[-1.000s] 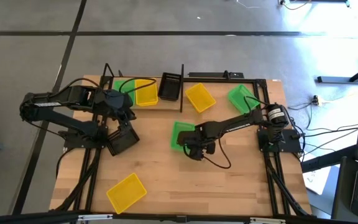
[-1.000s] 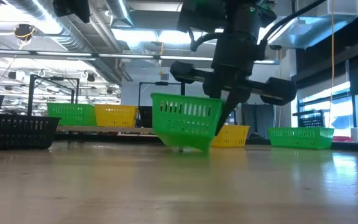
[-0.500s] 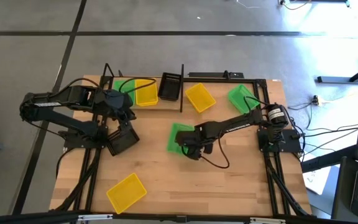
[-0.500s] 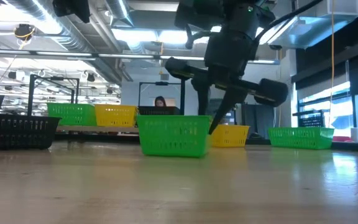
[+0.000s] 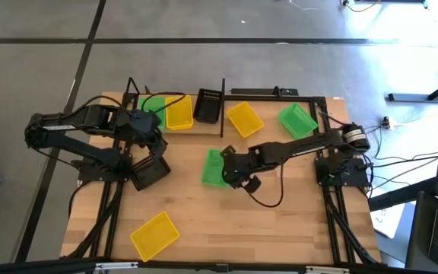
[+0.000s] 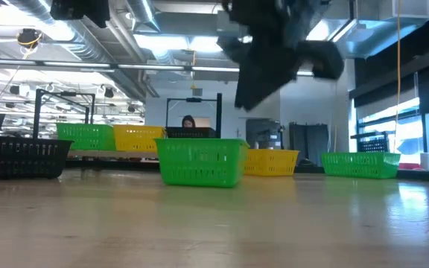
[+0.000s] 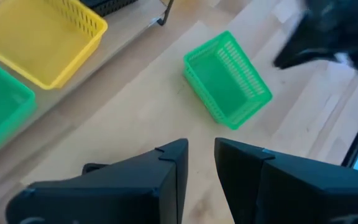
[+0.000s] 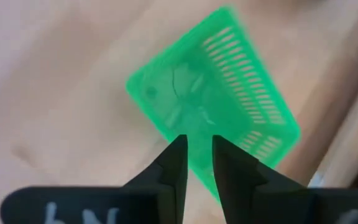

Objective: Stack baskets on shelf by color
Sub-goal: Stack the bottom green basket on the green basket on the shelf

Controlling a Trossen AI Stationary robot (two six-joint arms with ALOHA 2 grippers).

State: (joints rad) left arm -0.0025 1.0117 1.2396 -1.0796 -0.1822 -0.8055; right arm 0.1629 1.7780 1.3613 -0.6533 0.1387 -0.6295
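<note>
A green basket (image 5: 213, 167) sits upright with its base flat on the wooden table near the middle, also seen in the low view (image 6: 199, 161) and the right wrist view (image 8: 213, 106). My right gripper (image 8: 197, 163) hangs open just above its right side (image 5: 236, 173), touching nothing. My left gripper (image 7: 201, 165) waits open above the table's left part (image 5: 152, 141). On the shelf (image 5: 166, 128) at the far left sit a green basket (image 5: 149, 106) and a yellow basket (image 5: 179, 113).
A black basket (image 5: 207, 106), a yellow basket (image 5: 245, 119) and a green basket (image 5: 296, 120) lie along the far edge. Another yellow basket (image 5: 154, 234) lies near the front left. A black basket (image 5: 149, 171) sits by the left arm. The shelf's black posts (image 5: 222, 106) stand upright.
My right gripper has opened and let go of the green basket, then risen while rolling about its own axis. The basket, held tilted with one edge raised a second ago, now sits flat on the table, a little farther toward the left.
</note>
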